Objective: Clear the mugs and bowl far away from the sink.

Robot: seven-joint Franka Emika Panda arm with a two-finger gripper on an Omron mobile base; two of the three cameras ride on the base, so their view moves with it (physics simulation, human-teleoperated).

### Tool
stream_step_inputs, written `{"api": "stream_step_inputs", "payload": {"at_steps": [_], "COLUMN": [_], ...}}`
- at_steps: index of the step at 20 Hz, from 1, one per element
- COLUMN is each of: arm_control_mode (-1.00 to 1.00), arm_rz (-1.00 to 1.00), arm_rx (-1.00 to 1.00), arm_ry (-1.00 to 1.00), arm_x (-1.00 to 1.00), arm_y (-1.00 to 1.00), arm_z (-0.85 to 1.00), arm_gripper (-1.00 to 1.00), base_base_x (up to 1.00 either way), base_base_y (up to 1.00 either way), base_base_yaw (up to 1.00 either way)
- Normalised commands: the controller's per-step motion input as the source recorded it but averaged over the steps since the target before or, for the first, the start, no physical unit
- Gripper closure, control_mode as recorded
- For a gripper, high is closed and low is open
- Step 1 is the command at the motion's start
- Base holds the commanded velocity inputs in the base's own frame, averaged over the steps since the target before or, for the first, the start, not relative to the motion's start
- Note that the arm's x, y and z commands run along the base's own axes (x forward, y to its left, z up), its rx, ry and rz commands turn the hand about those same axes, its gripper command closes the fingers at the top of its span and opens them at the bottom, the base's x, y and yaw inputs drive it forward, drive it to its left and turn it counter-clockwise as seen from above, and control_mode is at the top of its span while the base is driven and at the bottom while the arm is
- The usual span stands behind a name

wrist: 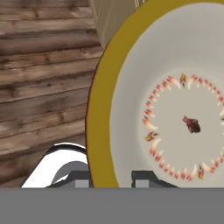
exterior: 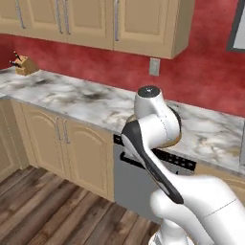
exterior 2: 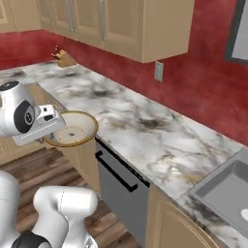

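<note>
Here, in the left base view, the arm hides most of the bowl [exterior: 131, 116] at the marble counter [exterior: 72, 95] front. From the right, it juts past that edge, well apart from the sink [exterior 2: 227, 186]. By the hand view, the gripper [wrist: 111, 178] apparently pinches its rim, stiff, slippery and breakable.

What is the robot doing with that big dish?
The white robot arm's tool is pinching the rim of a wide, shallow bowl with a tan-yellow rim and cream inside. It holds the bowl up at the front edge of the marbled grey-and-white counter, partly over the wooden floor. The grey sink sits far along the counter.
</note>
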Motion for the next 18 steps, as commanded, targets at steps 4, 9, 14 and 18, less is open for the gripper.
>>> {"api": "stream_step_inputs", "payload": {"at_steps": [4, 9, 14, 18], "arm_control_mode": [1.00, 1.00, 1.00, 1.00], "arm_rz": [0.00, 0.00, 0.00, 0.00], "arm_rx": [0.00, 0.00, 0.00, 0.00], "arm_ry": [0.00, 0.00, 0.00, 0.00], "arm_x": [0.00, 0.00, 0.00, 0.00], "arm_y": [0.00, 0.00, 0.00, 0.00], "arm_z": [0.00, 0.00, 0.00, 0.00], "arm_gripper": [1.00, 1.00, 1.00, 1.00], "base_base_x": [-0.03, -0.28, -0.29, -0.23], "base_base_y": [0.01, -0.14, -0.24, -0.36], "base_base_yaw": [0.66, 0.77, 0.76, 0.69]}}
